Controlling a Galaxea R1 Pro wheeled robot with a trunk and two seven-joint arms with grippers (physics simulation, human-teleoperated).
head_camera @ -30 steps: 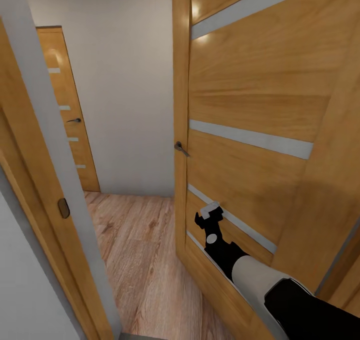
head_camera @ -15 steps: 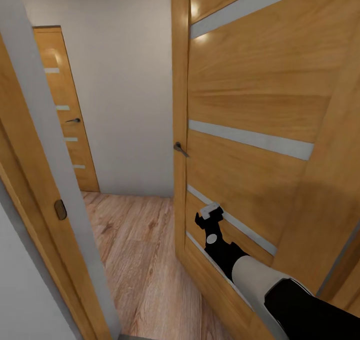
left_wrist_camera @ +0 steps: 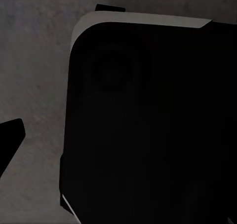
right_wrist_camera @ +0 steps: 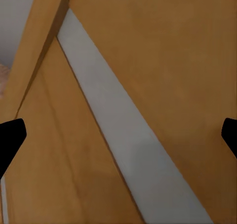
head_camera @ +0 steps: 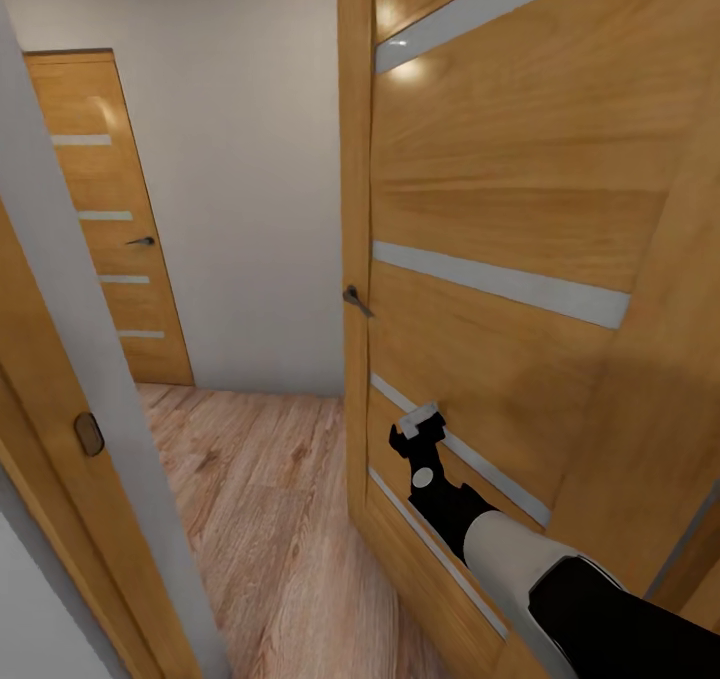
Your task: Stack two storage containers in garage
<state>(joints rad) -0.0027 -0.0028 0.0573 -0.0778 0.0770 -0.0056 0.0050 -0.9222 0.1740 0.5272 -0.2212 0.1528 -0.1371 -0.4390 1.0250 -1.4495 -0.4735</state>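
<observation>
The storage containers are out of view. My right gripper (head_camera: 420, 423) reaches forward at the lower right, close to the face of an open wooden door (head_camera: 520, 199), near one of its pale stripes. In the right wrist view its two black fingertips (right_wrist_camera: 11, 137) sit at opposite edges, open, with nothing between them but the door panel and a grey stripe (right_wrist_camera: 118, 135). One black fingertip (left_wrist_camera: 10, 141) of my left gripper shows beside a dark part of the robot's body (left_wrist_camera: 148, 125), over a dark grey surface.
A wooden door frame (head_camera: 95, 379) with a strike plate (head_camera: 88, 434) stands close on the left. The open door's handle (head_camera: 354, 299) juts into the gap. Light wood floor (head_camera: 260, 499) leads to a white wall (head_camera: 250, 159) and a shut door (head_camera: 100, 209).
The whole head view has shifted: the left door frame has slid left and the far door shows more. The camera moved; my right gripper holds the same place in the picture.
</observation>
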